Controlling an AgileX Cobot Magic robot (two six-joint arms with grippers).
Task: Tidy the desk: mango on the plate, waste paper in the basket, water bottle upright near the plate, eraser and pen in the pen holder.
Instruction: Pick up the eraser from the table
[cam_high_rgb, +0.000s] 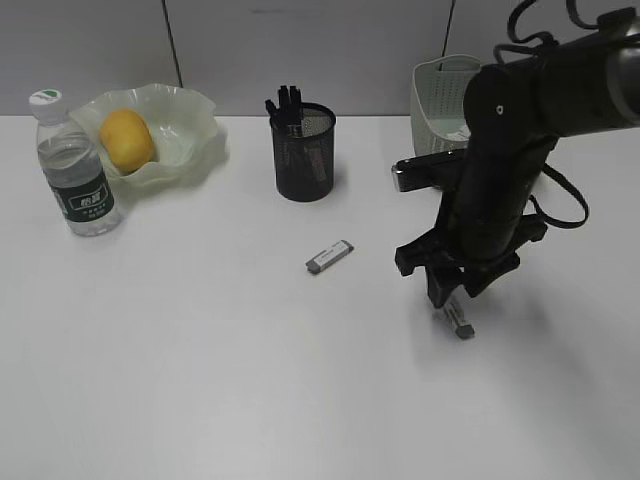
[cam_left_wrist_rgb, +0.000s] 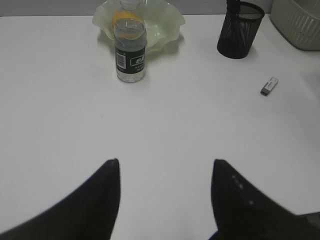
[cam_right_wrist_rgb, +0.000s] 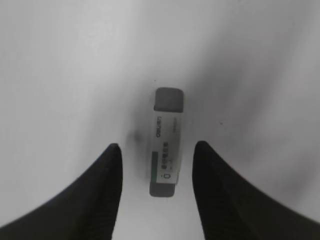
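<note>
My right gripper (cam_high_rgb: 452, 300) points down at a grey-and-white eraser (cam_high_rgb: 460, 323) on the desk (cam_high_rgb: 200, 380). In the right wrist view the eraser (cam_right_wrist_rgb: 166, 142) lies between the open fingers with a gap on each side. A second eraser (cam_high_rgb: 329, 257) lies mid-desk. The mango (cam_high_rgb: 126, 138) rests in the plate (cam_high_rgb: 190, 115), and the water bottle (cam_high_rgb: 76, 168) stands upright beside it. Black pens (cam_high_rgb: 288, 100) stick out of the pen holder (cam_high_rgb: 304, 152). My left gripper (cam_left_wrist_rgb: 165, 161) hangs open over bare desk. The waste paper is out of view.
The basket (cam_high_rgb: 440, 100) stands at the back right, partly behind the right arm. In the left wrist view the water bottle (cam_left_wrist_rgb: 130, 52) stands in front of the plate (cam_left_wrist_rgb: 165, 27), with the pen holder (cam_left_wrist_rgb: 235, 32) to the right.
</note>
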